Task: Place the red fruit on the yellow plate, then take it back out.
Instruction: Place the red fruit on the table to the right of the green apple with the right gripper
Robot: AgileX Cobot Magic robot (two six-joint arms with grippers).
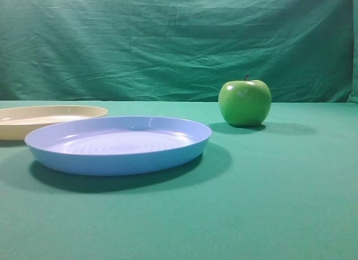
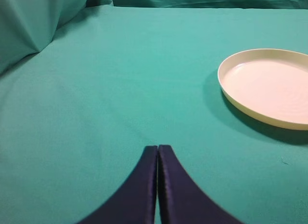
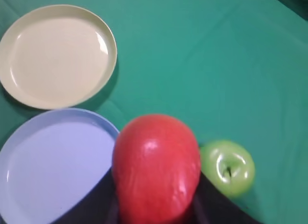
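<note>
Right gripper (image 3: pixel 156 204) clamped on red fruit (image 3: pixel 156 166), raised above table, yellow plate (image 3: pixel 57 55) bare, left gripper (image 2: pixel 158 185) pressed together.

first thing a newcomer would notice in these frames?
In the right wrist view, the red fruit fills the foreground, clamped in the right gripper and held above the table between the blue plate and the green apple. The yellow plate lies empty beyond the blue one. In the exterior view the blue plate sits front and centre, with the green apple behind it to the right.
</note>
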